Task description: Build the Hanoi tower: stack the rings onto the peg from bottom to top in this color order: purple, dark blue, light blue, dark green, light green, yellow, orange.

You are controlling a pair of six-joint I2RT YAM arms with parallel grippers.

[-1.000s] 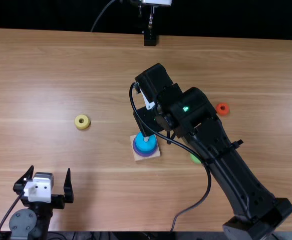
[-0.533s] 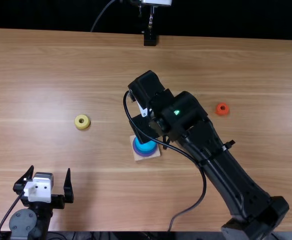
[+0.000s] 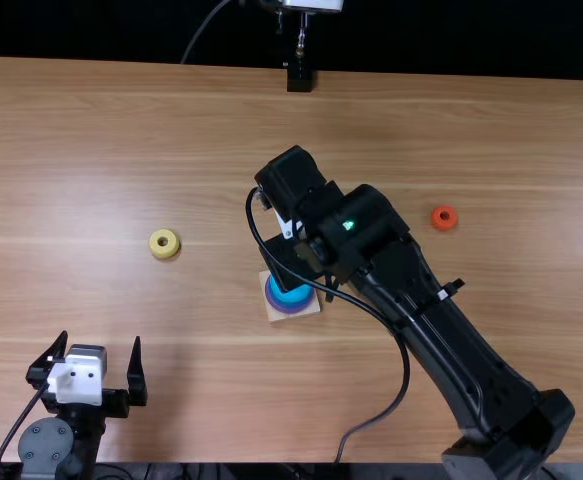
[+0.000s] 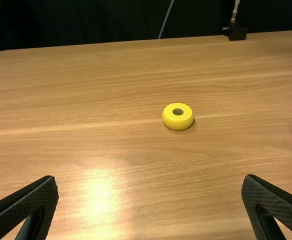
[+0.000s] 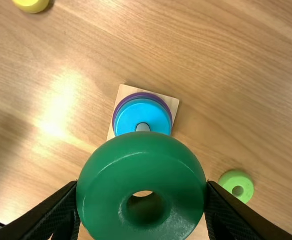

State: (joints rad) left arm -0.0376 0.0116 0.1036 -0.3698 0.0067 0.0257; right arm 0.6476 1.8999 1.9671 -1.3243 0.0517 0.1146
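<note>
Over the back of the peg's base, the right gripper [image 3: 293,262] hangs in the top view. In its wrist view the right gripper [image 5: 142,186] is shut on the dark green ring [image 5: 141,170], held above the table beside the peg [image 5: 142,127]. On the wooden base [image 3: 309,308] lie a purple ring [image 5: 119,104] and, higher, a light blue ring [image 5: 143,112], with a thin darker rim between them. The left gripper [image 3: 100,340] stands open and empty at the near left; its wrist view shows the left gripper [image 4: 151,181] with a yellow ring [image 4: 178,116] beyond it.
A light green ring [image 5: 236,186] lies on the table near the base, under the right arm in the top view. An orange ring [image 3: 444,218] lies right of the arm. A black stand [image 3: 299,76] is at the far edge.
The right arm has moved left and toward the near edge, with its gripper closer over the peg's base. It now covers the light green ring in the top view. The left arm has kept still.
</note>
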